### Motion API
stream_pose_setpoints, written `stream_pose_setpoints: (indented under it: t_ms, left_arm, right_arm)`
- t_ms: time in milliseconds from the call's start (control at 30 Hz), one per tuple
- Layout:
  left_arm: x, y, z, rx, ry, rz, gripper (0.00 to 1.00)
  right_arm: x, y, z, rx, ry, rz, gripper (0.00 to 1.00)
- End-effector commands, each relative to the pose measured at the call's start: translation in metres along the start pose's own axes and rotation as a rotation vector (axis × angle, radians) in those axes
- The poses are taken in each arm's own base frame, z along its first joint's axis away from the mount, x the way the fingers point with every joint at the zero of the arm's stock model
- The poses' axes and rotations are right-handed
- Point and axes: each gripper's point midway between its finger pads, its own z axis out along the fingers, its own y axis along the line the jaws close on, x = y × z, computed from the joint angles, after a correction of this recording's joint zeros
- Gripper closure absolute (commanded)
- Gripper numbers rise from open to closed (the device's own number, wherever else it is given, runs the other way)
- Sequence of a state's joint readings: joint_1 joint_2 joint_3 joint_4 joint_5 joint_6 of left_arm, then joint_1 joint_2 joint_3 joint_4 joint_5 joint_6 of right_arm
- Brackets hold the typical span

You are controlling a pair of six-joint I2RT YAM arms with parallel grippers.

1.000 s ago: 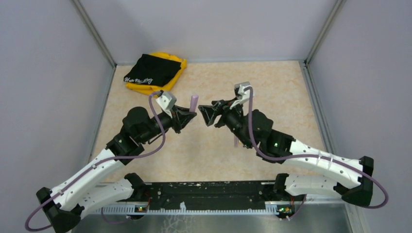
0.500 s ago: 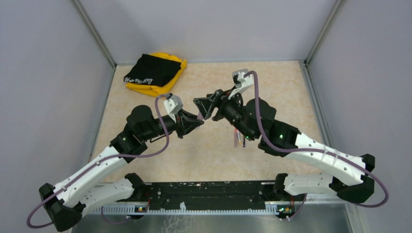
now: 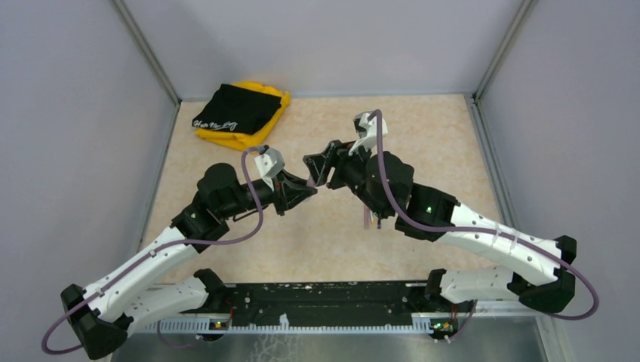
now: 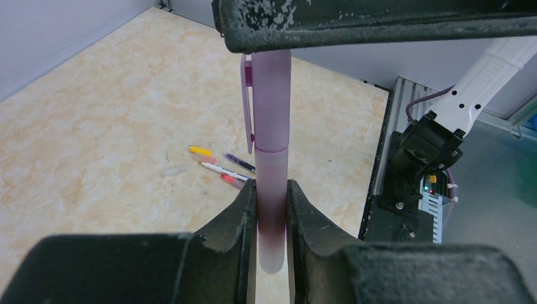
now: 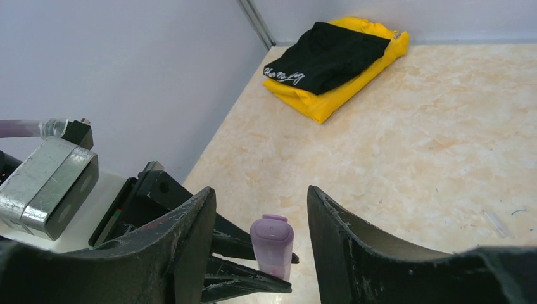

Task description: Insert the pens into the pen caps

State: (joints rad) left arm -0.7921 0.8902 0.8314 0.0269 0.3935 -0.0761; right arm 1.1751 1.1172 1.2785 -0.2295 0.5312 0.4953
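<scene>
**Lilac pen [image 4: 272, 183] held crosswise in your left gripper [image 4: 272, 197], capped end toward the right.**
The left gripper is clamped on the barrel, above the bench [image 3: 453, 136]. The pen's long axis points into your right gripper [image 5: 259, 193], whose jaws stand apart either side of the lilac cap [image 5: 272, 244] without touching it. The right arm is nearest.

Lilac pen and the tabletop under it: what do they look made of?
Lilac pen: probably frosted plastic, matt and slightly see-through, with the tint uneven along the barrel. A moulded clip runs down the cap. Tabletop: a smooth beige sheet with marble-like veining and a dull sheen. It is likely laminate or vinyl rather than stone, though the look leaves that open.
</scene>
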Motion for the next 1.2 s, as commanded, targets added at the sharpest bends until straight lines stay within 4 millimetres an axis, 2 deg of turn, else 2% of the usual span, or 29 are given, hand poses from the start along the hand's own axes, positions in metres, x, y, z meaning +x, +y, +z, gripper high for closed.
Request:
stream_pose_setpoints:
  t_ms: [0, 433, 600, 867, 1033, 1167]
  left_arm:
    - [-0.01, -0.004, 0.001, 0.024, -0.03, 0.029, 1.0]
    - [-0.01, -0.003, 0.0, 0.015, -0.034, 0.028, 1.0]
    - [-0.009, -0.002, 0.001, 0.012, -0.032, 0.027, 1.0]
    - [-0.011, -0.001, 0.0, -0.001, -0.037, 0.028, 1.0]
    - [-0.01, 0.0, 0.0, -0.005, -0.035, 0.024, 1.0]
    - [-0.01, 0.004, 0.0, -0.027, -0.034, 0.021, 1.0]
  right_arm:
    - [-0.019, -0.003, -0.01, 0.001, -0.06, 0.043, 0.46]
    - [0.002, -0.004, -0.005, 0.004, -0.008, 0.066, 0.54]
    - [0.004, -0.003, -0.005, -0.004, -0.003, 0.071, 0.62]
    - [0.016, -0.009, -0.001, 0.022, 0.023, 0.047, 0.65]
    - [0.026, -0.013, 0.002, 0.033, 0.042, 0.039, 0.75]
    - [0.036, -0.016, 0.004, 0.042, 0.056, 0.032, 0.95]
